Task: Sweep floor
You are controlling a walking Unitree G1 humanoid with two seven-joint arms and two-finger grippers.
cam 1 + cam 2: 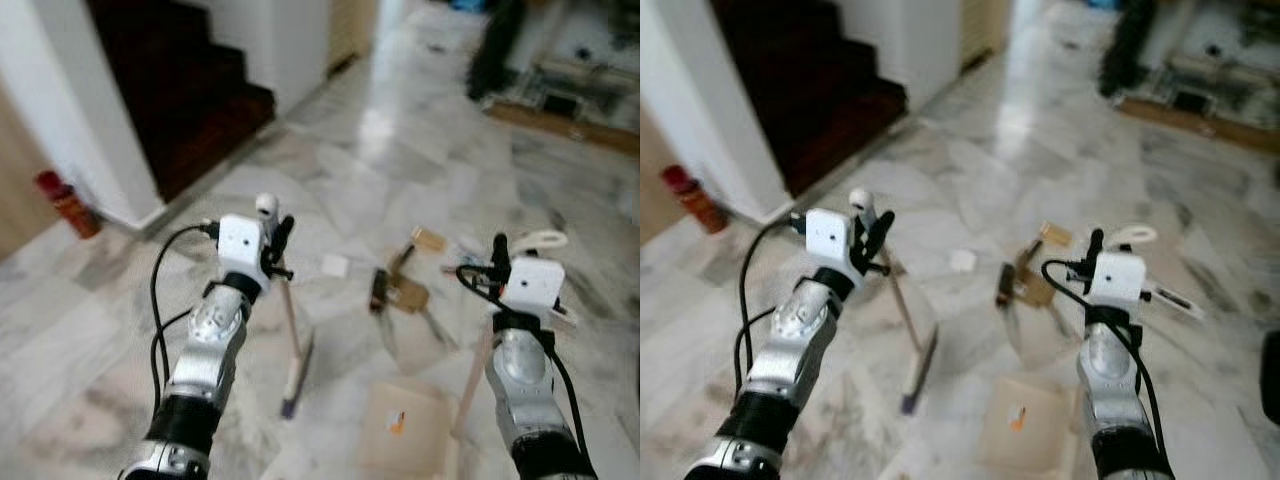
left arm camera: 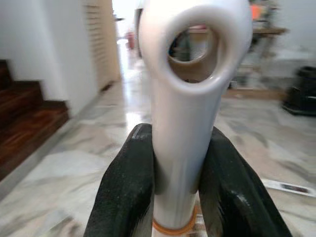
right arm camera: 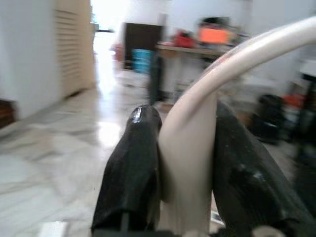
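Marble floor (image 1: 400, 150), left pincer (image 2: 182, 187) clamped around broom handle (image 2: 192, 98), right pincer (image 3: 185, 163) clamped around dustpan handle (image 3: 197, 118)

Glossy marble floor (image 1: 400, 150); smooth plastic broom handle (image 2: 190, 123); glossy blk fingers (image 2: 126, 197).

Scraps (image 1: 400, 285) lie ahead between broom (image 1: 292, 340) and dustpan (image 1: 405, 425).

Head stereo pair looks fwd and down at the marble floor (image 1: 400, 150), both eyes sharing stairs (image 1: 190, 90) and scraps. Wrist cams sit v. close behind each hand, facing along fingers (image 2: 123, 192) across the room.
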